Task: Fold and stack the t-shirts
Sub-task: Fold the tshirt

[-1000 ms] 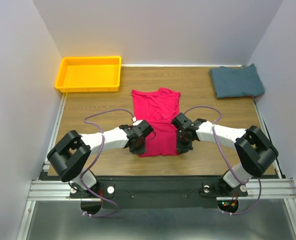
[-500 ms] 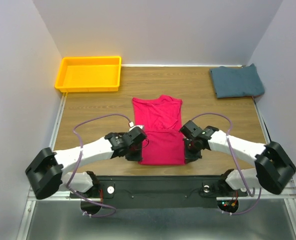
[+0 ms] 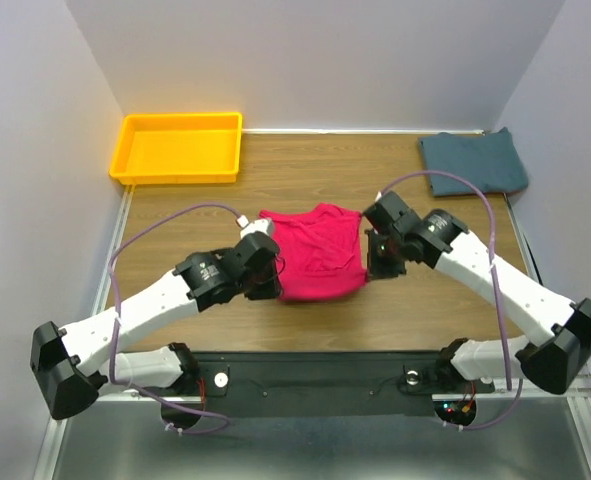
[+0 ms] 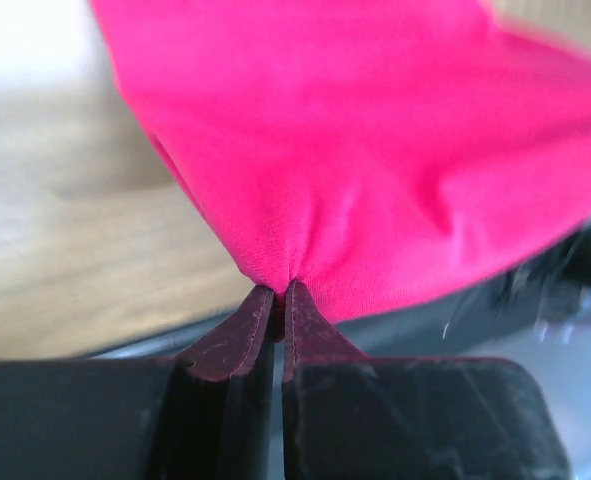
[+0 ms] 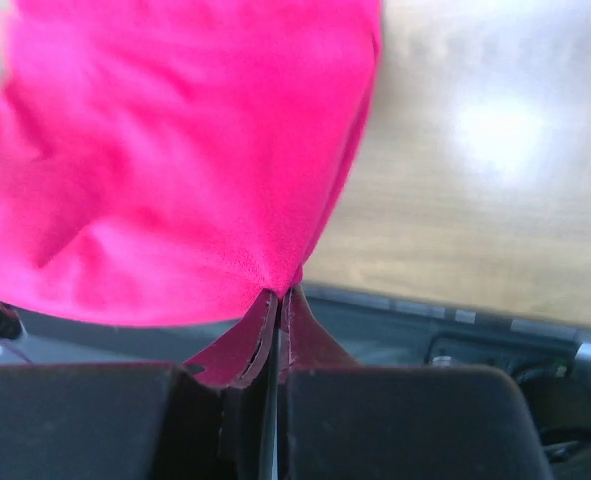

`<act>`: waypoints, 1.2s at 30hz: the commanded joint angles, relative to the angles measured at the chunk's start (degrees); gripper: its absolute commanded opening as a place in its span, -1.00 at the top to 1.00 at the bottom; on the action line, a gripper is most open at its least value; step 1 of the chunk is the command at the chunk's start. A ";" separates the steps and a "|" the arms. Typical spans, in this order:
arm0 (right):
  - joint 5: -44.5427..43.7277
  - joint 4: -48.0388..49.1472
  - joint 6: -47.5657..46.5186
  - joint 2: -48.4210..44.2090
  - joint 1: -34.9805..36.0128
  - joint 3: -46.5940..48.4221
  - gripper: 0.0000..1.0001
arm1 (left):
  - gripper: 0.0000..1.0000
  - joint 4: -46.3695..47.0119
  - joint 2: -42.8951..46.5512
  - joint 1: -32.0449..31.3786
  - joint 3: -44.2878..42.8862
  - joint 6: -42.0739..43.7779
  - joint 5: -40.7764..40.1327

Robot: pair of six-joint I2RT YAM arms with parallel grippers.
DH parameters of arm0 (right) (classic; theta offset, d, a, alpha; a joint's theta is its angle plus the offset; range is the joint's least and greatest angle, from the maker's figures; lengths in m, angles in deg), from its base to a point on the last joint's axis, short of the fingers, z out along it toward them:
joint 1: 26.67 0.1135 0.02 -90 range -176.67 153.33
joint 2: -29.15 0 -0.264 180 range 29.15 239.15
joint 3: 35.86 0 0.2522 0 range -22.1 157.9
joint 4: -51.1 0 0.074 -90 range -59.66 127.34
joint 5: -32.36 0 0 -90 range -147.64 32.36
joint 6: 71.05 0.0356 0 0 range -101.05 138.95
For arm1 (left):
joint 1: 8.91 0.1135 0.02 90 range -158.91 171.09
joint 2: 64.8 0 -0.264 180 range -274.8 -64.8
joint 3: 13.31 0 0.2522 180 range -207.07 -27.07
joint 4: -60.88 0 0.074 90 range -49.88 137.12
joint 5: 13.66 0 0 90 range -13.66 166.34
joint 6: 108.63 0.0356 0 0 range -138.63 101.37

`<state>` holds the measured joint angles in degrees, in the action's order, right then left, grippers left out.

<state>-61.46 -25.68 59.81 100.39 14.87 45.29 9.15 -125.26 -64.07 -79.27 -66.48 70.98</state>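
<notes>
Wooden table [image 3: 205,205], with a crimson-pink shirt [image 3: 318,252] at centre: long axis 6 to 12 o'clock, collar flat at 12, near hem raised. Folded teal-blue shirt [image 3: 472,163] at the far right corner, about 2 o'clock from the pink one, nearer the right arm. Left gripper [image 4: 278,296] clamped on the hem's 9 o'clock corner, right gripper [image 5: 278,296] on its 3 o'clock corner; cloth slung between, fold judged due toward 12.
</notes>
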 commanded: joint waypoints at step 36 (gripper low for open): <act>-1.46 5.10 -25.92 45.82 -18.86 43.87 0.99 | 1.00 12.40 -33.48 30.90 -20.21 23.24 5.10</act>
<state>-60.56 -22.88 36.84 144.54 -0.87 86.30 21.78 -157.33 -34.56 -96.30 -46.81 77.42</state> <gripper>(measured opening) 0.034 0.156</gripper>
